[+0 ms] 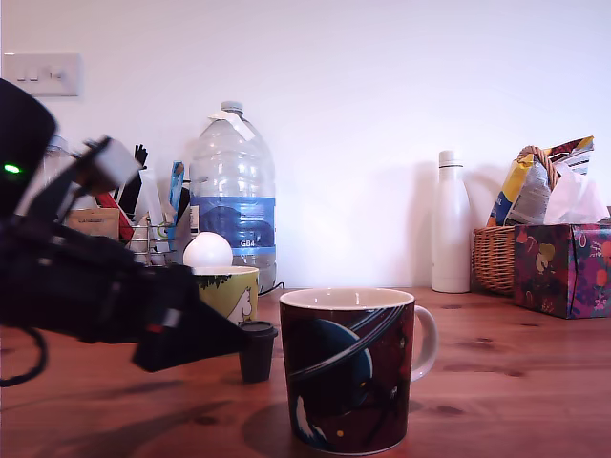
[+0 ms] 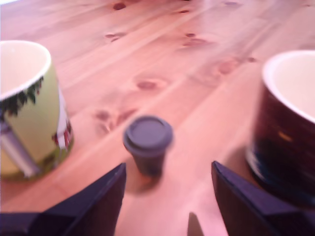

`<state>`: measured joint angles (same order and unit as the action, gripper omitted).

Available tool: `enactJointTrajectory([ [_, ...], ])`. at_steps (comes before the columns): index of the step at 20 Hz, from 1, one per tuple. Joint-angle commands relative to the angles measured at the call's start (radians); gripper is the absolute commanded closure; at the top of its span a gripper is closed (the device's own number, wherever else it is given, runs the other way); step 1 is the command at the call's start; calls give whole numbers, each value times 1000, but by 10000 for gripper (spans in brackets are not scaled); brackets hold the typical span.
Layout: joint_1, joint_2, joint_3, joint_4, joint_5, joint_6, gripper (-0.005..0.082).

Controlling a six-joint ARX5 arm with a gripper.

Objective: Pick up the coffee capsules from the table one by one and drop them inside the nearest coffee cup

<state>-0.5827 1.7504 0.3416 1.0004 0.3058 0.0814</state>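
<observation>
The coffee capsule (image 1: 257, 350), a small dark tapered pod with a wider flat rim on top, stands upright on the wooden table (image 1: 496, 382). In the exterior view it sits between two mugs: a pale green mug (image 1: 229, 289) with a printed figure lies behind it toward that view's left, and a dark mug (image 1: 350, 370) with a planet-and-rings print and a white interior stands just beside it toward that view's right, nearer the camera. The capsule touches neither mug as far as the views show. The gripper (image 2: 167, 196) is open, its two dark fingers (image 2: 106, 194) spread wide, and the wrist view shows the capsule (image 2: 147, 142) standing just ahead of the gap between the fingertips, not yet enclosed and not in contact with either finger. In the exterior view the black arm (image 1: 86, 286) enters from that view's left, low over the table, with the fingertip close to the capsule's side. A white ball (image 1: 207, 250) shows above the green mug's rim; whether it rests in the mug or behind it cannot be told. Along the back wall stand a large clear water bottle (image 1: 232, 191), a white bottle (image 1: 450, 224), a wicker basket (image 1: 495, 258) and a patterned tissue box (image 1: 563, 267).
</observation>
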Motion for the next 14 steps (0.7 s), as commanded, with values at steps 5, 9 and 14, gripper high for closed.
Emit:
enactJointTrajectory([
  [5, -3, 116, 108, -57, 1, 6, 272],
  [9, -3, 116, 146, -92, 1, 6, 275],
  [14, -3, 122, 173, -142, 1, 6, 310],
])
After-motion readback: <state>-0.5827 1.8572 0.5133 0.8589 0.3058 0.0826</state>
